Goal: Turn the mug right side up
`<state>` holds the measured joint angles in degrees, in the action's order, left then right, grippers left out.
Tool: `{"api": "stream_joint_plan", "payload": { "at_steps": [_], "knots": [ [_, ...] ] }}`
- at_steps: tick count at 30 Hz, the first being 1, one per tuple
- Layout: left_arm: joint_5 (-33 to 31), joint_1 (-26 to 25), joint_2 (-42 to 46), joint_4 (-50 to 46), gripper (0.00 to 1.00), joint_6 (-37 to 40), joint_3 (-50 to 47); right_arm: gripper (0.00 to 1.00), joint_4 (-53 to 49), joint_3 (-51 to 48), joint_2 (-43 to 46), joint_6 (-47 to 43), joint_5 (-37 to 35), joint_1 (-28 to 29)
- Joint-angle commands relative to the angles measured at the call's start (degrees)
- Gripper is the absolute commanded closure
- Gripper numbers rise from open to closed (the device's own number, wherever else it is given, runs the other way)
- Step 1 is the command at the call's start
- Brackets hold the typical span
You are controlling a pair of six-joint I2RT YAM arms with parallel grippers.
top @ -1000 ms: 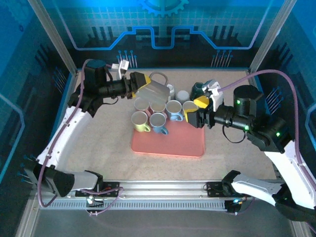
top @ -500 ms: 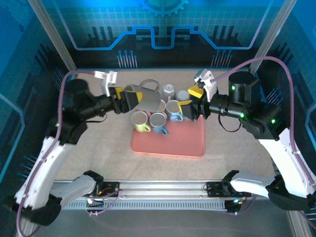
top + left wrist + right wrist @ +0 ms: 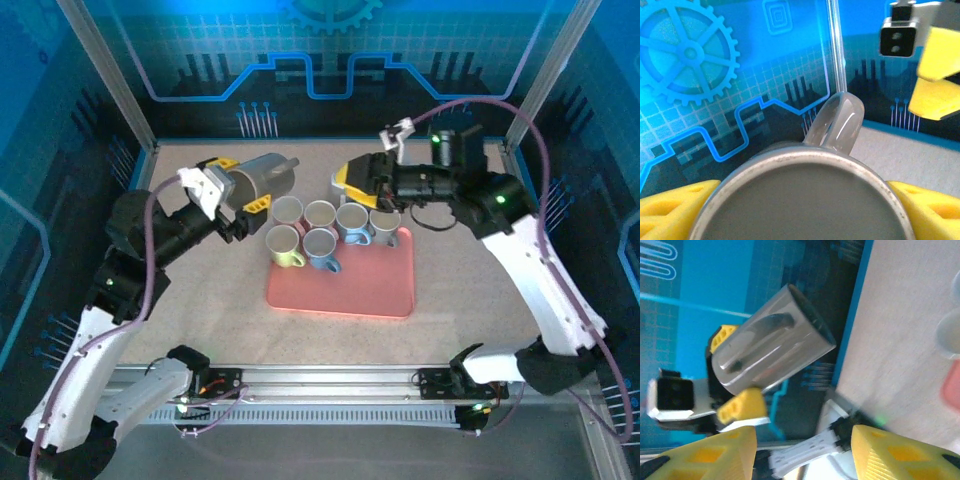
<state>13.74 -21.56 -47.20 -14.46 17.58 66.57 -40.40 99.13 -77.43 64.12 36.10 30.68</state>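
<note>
The grey mug [image 3: 265,177] hangs in the air on its side over the table's left rear, its mouth pointing right. My left gripper [image 3: 243,186] is shut on it at the base end. The left wrist view has the mug's flat base [image 3: 802,205] between my yellow fingers [image 3: 675,207], with the handle [image 3: 837,120] sticking up. My right gripper [image 3: 346,178] hovers just right of the mug's mouth, open and holding nothing. Seen from the right wrist, the mug [image 3: 772,340] lies beyond that gripper's spread fingertips [image 3: 715,455].
A pink tray [image 3: 345,292] lies mid-table. Several upright mugs cluster at its far edge, among them a yellow-green one [image 3: 283,245] and a blue one [image 3: 320,247]. The blue rear wall [image 3: 320,70] and metal frame posts [image 3: 105,75] close in the workspace.
My left arm has drawn back to the left and lifted the mug off the cluster, turning it onto its side. My right gripper has swung left and back toward the mug's mouth.
</note>
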Motion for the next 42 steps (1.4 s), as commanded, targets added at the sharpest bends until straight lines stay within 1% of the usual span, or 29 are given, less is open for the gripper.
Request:
{"api": "stream_joint_plan", "payload": {
  "at_steps": [1,4,5,6,12,15,20,22,26,28,29,30,31,32,33,34,36,37,38,40,42],
  "knots": [
    [1.57,-0.41,3.23,10.57,0.83,8.42,-1.55,0.43,15.34,-1.47,-2.56,20.73,12.76,1.10],
    [2.97,-0.75,4.36,11.66,0.83,10.29,-3.01,0.37,29.73,-2.72,-5.60,30.85,18.02,1.81],
    [3.49,-1.07,4.61,11.72,0.83,10.95,-3.09,0.37,33.11,-2.70,-6.60,32.95,19.68,2.01],
    [3.83,-1.64,4.84,11.65,0.84,11.98,-3.04,0.37,34.23,-2.53,-7.44,34.17,21.06,2.11],
    [3.73,-5.90,5.22,8.69,0.84,19.73,-1.81,0.40,31.08,-0.78,-10.22,33.45,22.82,2.66],
    [2.37,-7.24,5.27,7.73,0.85,23.29,-1.36,0.40,25.05,0.79,-10.73,30.41,22.99,3.42],
    [0.83,-9.77,5.30,4.87,0.86,30.23,-0.39,0.46,19.90,-0.04,-10.11,27.51,23.14,4.32],
    [-0.10,-11.43,5.10,3.96,0.87,33.32,0.04,0.52,20.06,-0.70,-10.20,27.53,22.82,5.21],
    [-2.48,-15.28,4.48,2.30,0.89,40.34,0.76,0.68,22.27,-1.29,-10.77,28.79,22.18,6.60],
    [-4.21,-17.14,4.14,1.31,0.88,43.90,0.84,0.77,23.36,-1.40,-10.90,29.29,22.09,6.85],
    [-4.48,-17.91,3.81,0.33,0.87,44.98,1.09,0.82,23.67,-1.48,-10.82,29.46,21.92,6.83],
    [-4.71,-18.32,3.59,-0.51,0.85,45.75,1.36,0.86,24.02,-1.48,-10.70,29.57,21.70,6.74],
    [-5.15,-18.68,3.35,-0.61,0.79,45.99,1.25,0.91,24.66,-1.56,-10.56,29.76,21.42,6.38],
    [-5.41,-18.86,3.40,0.06,0.69,45.10,0.97,0.95,26.27,-1.86,-10.11,30.47,20.94,5.91],
    [-6.04,-18.94,3.42,1.13,0.54,43.46,0.48,0.98,27.96,-2.31,-9.65,31.30,20.47,5.45],
    [-6.93,-18.94,3.54,2.08,0.42,41.90,0.00,0.99,29.58,-2.66,-9.15,32.05,20.22,4.75],
    [-8.90,-18.92,4.04,3.78,0.14,37.96,-1.33,1.00,30.89,-2.56,-8.01,31.11,19.69,3.07],
    [-9.89,-18.87,4.32,4.30,0.04,36.27,-2.09,1.00,30.61,-2.18,-7.43,29.64,19.43,2.34],
    [-10.81,-18.93,4.84,4.48,0.01,34.24,-3.13,1.00,29.37,-1.65,-6.61,27.10,19.03,1.51],
    [-11.92,-18.87,6.00,4.14,0.01,28.07,-5.07,1.00,21.79,0.17,-5.13,18.64,17.62,0.21],
    [-12.98,-18.88,7.75,3.47,0.01,18.82,-7.06,1.00,12.69,1.55,-3.10,7.10,14.84,-0.45]
  ]
}}
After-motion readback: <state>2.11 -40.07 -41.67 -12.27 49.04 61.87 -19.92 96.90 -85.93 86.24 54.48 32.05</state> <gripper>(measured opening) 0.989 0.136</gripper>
